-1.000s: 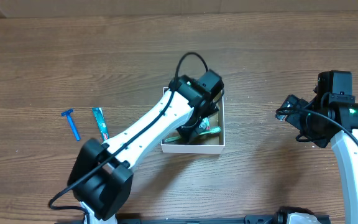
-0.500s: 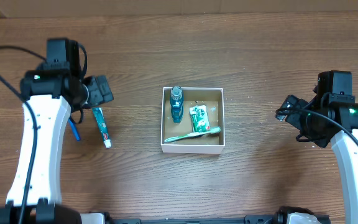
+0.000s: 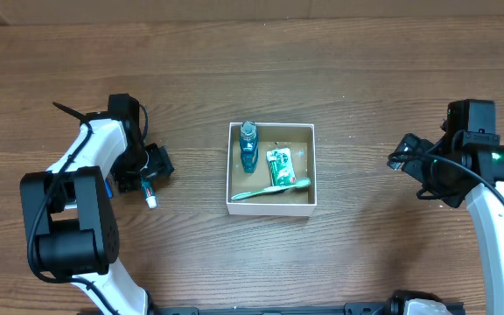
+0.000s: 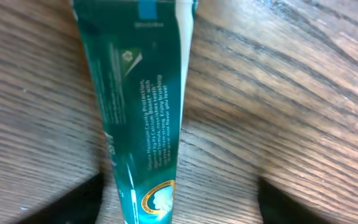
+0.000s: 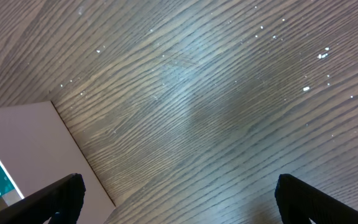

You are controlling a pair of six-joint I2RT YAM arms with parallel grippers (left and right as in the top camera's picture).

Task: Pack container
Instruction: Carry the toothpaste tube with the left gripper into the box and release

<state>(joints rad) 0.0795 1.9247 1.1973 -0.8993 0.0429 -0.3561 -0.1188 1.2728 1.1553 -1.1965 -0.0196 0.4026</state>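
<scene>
Pickup seems in hand: the left claw [image 3: 150,166], spread wide, straddles the teal toothpaste tube [image 4: 145,112] on the wooden table [image 3: 366,87], and should next pinch it for the white-walled, cardboard-floored square container [image 3: 271,206] mid-table.

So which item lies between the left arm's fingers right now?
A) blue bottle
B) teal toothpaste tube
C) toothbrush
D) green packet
B: the left wrist view shows the teal toothpaste tube lying on the table between the open fingers; the other three sit in the container.
</scene>
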